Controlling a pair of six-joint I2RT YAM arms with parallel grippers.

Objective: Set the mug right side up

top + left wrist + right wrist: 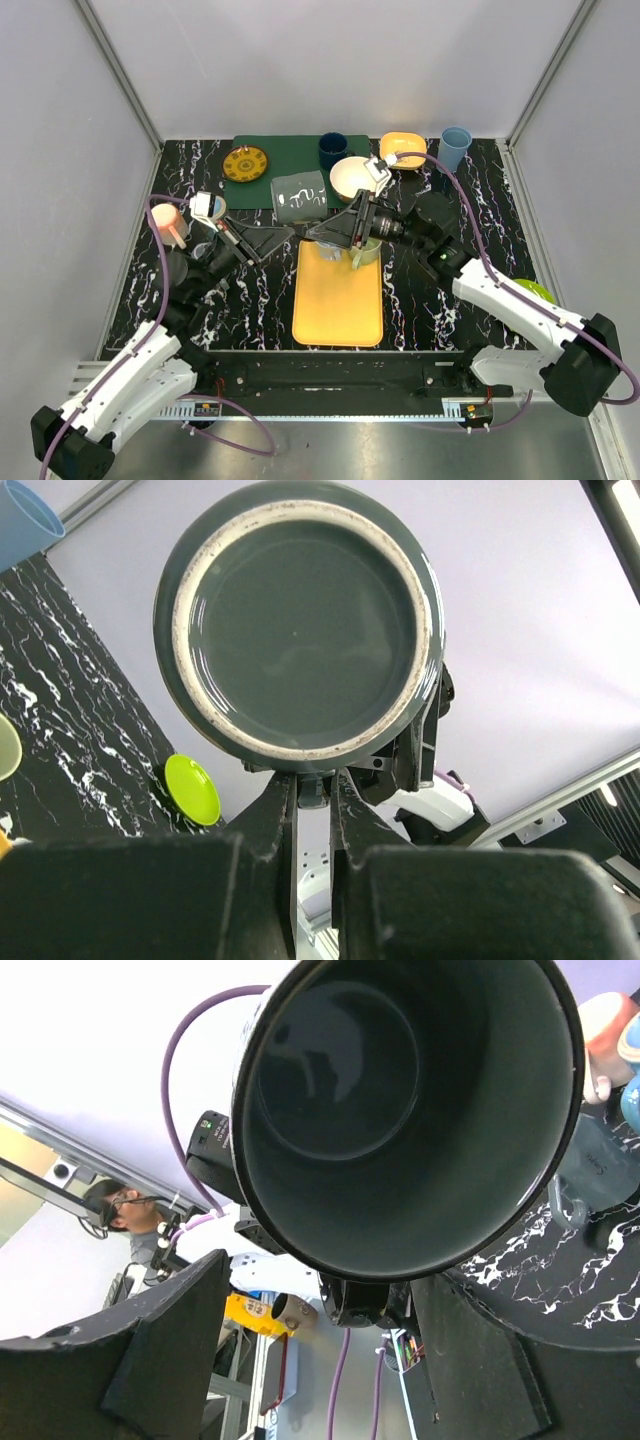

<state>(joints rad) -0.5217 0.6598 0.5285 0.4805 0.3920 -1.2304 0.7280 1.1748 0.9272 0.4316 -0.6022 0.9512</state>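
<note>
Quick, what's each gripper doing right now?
Left gripper: closed on the grey mug, apparently by its handle.
Right gripper: open, fingers spread wide at the mug's mouth.

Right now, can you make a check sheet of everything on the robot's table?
Surface: black marble table, with yellow tray and green mat.
Job's things: grey mug held in the air, lying sideways.
Clutter: pink cup, patterned plate, dark blue cup, peach bowl, orange bowl, light blue cup, lime plate.
Grippers: left tool pinches the mug's handle; right tool open, facing its mouth.
Cables: purple cables along both arms.
Surroundings: pale walls; person visible in right wrist view.
</note>
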